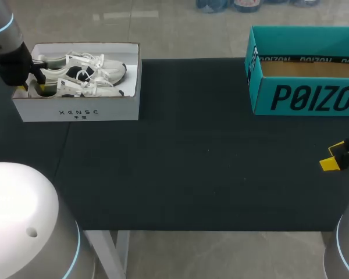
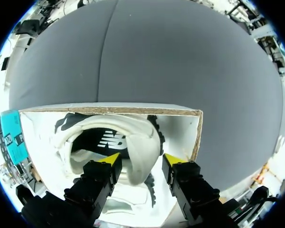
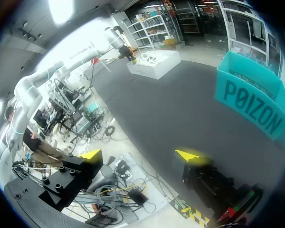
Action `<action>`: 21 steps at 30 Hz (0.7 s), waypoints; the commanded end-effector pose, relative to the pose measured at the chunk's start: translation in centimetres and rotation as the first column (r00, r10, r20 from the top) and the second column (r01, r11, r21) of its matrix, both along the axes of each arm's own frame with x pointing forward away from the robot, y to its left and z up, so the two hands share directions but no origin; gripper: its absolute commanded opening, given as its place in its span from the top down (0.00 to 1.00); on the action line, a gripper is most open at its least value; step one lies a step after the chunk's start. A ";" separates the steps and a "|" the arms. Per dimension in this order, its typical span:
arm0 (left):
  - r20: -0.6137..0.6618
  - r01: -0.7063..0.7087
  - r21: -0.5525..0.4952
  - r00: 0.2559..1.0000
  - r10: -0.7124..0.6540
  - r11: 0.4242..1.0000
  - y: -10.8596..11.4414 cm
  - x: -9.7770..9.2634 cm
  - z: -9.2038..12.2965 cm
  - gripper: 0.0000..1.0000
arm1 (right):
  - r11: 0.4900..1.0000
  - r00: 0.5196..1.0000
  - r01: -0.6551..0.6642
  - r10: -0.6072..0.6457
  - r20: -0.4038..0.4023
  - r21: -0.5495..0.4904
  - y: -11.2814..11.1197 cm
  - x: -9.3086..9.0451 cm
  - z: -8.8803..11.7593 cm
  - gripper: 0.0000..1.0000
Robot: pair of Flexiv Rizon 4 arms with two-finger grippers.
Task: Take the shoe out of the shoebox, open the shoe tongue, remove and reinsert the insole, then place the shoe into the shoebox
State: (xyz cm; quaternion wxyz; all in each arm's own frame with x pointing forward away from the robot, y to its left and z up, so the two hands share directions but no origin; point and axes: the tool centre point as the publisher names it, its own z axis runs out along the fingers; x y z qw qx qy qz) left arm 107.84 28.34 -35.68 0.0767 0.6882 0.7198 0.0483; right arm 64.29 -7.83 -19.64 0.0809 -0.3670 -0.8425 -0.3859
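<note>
A white shoebox stands at the table's far left with a pair of white shoes lying in it. My left gripper is down inside the box at its left end. In the left wrist view the gripper straddles the padded heel of one white shoe: one finger is inside the shoe's opening, the other outside the heel, and both press on it. The box wall lies just beside the outer finger. My right gripper hovers open and empty at the table's right edge, far from the shoes.
A teal open box stands at the far right, also in the right wrist view. The black table top stretches between the two boxes. The right wrist view shows the white shoebox far off, with my left arm over it.
</note>
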 end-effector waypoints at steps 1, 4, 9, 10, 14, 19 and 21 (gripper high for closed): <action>-0.003 -0.002 0.014 1.000 0.002 1.000 0.0 0.0 -0.1 0.51 | 0.999 0.999 0.030 -0.029 0.025 -0.019 -0.1 -1.3 0.2 0.00; -0.012 -0.006 0.028 1.000 0.006 1.000 0.3 -0.1 -0.2 0.49 | 0.999 0.999 0.030 -0.029 0.025 -0.019 -0.1 -1.3 0.2 0.00; -0.017 -0.008 0.043 1.000 0.008 0.999 0.6 -0.7 -0.3 0.25 | 0.999 0.999 0.030 -0.029 0.025 -0.019 -0.1 -1.3 0.2 0.00; -0.019 -0.008 0.043 1.000 0.009 0.999 0.6 -0.8 -0.4 0.29 | 0.999 0.999 0.030 -0.029 0.025 -0.019 -0.1 -1.3 0.2 0.00; -0.023 -0.012 0.048 1.000 0.013 0.999 0.6 -0.9 -0.5 0.51 | 0.999 0.999 0.030 -0.029 0.025 -0.019 -0.1 -1.3 0.2 0.00; -0.018 -0.013 0.051 1.000 0.014 0.999 0.4 -0.9 -0.4 1.00 | 0.999 0.999 0.030 -0.029 0.025 -0.019 -0.1 -1.3 0.2 0.00; -0.018 -0.014 0.052 1.000 0.015 0.999 0.4 -0.9 -0.4 1.00 | 0.999 0.999 0.030 -0.029 0.025 -0.019 -0.1 -1.3 0.2 0.00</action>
